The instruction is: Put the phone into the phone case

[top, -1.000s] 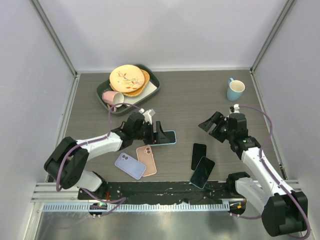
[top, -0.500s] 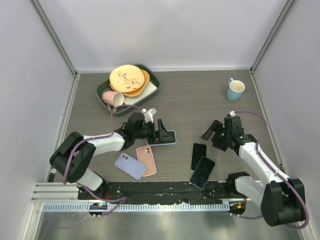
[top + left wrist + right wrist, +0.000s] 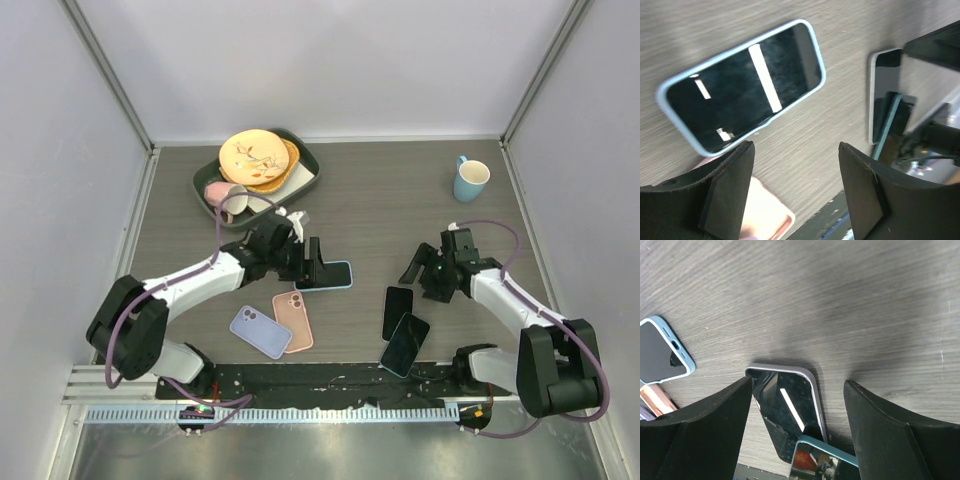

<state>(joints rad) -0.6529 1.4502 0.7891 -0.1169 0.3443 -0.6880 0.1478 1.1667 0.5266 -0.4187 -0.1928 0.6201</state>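
Reaching step: right tool (image 3: 415, 268), jaws apart, empty, hovering at bare phone's (image 3: 397, 310) far end; left tool (image 3: 312, 264), also apart, well off it. Next: left tool's jaws close.

Bright even light; soft shadows; left wrist view motion-blurred
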